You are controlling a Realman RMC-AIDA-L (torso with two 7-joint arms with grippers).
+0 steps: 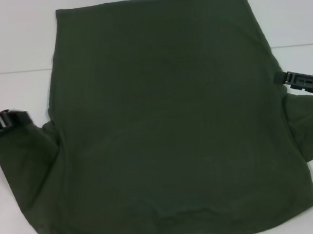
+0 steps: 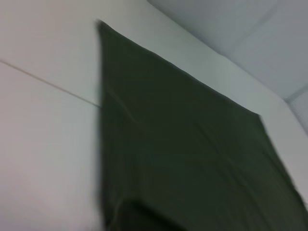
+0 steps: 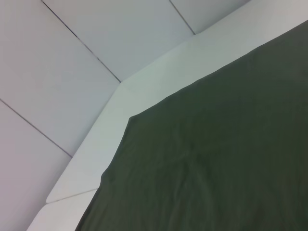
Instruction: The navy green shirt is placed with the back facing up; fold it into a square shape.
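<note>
The navy green shirt (image 1: 168,121) lies flat on the white table (image 1: 13,47) with its plain back up, and it fills most of the head view. My left gripper (image 1: 3,122) sits at the top edge of the shirt's left sleeve (image 1: 21,167). My right gripper (image 1: 302,81) is at the shirt's right side, just above the rumpled right sleeve (image 1: 308,123). The left wrist view shows a far corner and side edge of the shirt (image 2: 183,144). Another far corner of the shirt (image 3: 216,159) appears in the right wrist view. Neither wrist view shows its own gripper.
White table surface surrounds the shirt at left, right and back, with a seam line (image 1: 10,73) across it. Past the table's far edge (image 3: 144,82) lies grey tiled floor (image 3: 72,72).
</note>
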